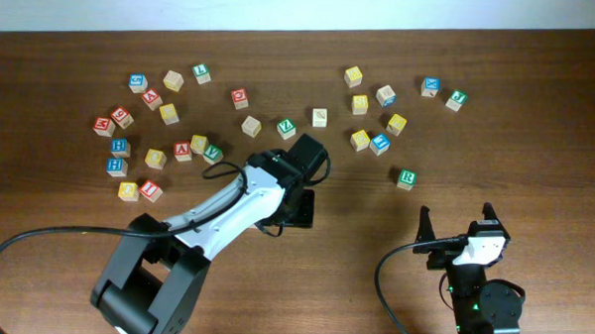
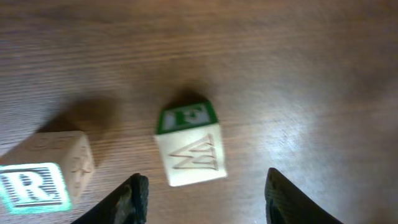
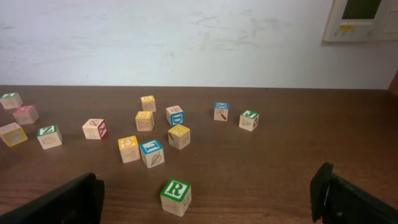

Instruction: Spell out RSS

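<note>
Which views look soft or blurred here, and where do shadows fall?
Left wrist: soft throughout, F cube edges smeared, a dark shadow beyond it. Right wrist: sharp, R cube crisp, near fingers dark and soft. Overhead: evenly lit, letters barely legible.

R cube [image 3: 176,196] apart on table [image 3: 280,162], other cubes [image 3: 179,135] scattered behind

Soft even light, faint sheen on the wooden table [image 2: 249,37], left wrist close-up blurred, other views sharper
</note>
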